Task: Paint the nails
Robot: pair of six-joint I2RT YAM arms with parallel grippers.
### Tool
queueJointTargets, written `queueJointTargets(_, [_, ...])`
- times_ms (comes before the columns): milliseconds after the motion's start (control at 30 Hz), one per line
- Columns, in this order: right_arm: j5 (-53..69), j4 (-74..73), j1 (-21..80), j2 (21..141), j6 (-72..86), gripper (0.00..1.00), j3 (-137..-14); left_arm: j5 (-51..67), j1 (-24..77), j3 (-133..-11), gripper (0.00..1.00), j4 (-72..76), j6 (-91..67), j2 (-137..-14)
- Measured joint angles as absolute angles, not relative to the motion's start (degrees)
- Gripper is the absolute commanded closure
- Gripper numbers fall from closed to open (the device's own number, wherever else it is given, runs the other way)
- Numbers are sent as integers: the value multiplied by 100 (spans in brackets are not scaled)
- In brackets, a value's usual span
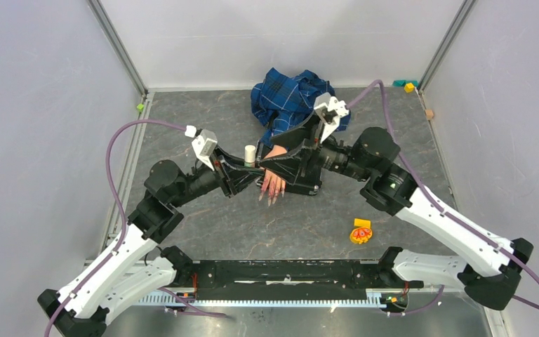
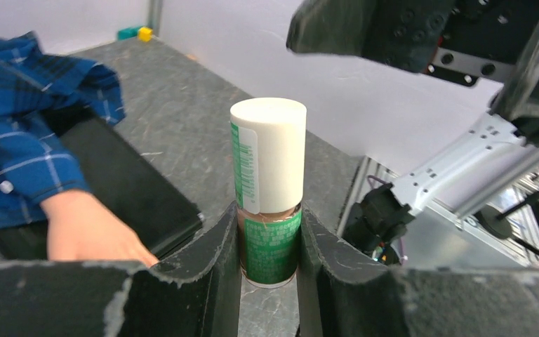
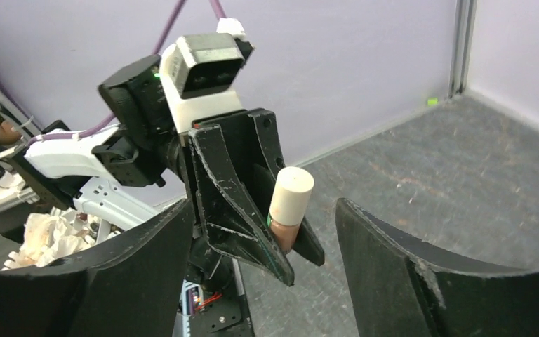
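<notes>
Grey tabletop, nails tiny, blurred, hand partly under right arm

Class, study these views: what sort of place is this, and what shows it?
Probably a robotics lab test cell: plain walls on metal posts enclose a grey table, two robot arms are bolted at its edge, and a mannequin hand lies there.

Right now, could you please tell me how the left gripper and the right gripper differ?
The left gripper is shut on the small white-capped, green-labelled polish bottle; the right gripper is open and holds nothing. The left gripper's black fingers sit close together, while the right gripper's fingers stand wide apart. Both grippers face each other close to the pale mannequin hand with pink-red nails.
</notes>
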State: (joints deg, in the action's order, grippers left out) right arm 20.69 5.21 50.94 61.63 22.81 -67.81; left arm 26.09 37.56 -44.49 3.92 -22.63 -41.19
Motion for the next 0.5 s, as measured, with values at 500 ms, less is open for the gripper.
queueJointTargets(500, [1918, 716, 5175, 6888, 2998, 37, -6608, 1946, 3719, -4451, 98, -154, -2222, -4248])
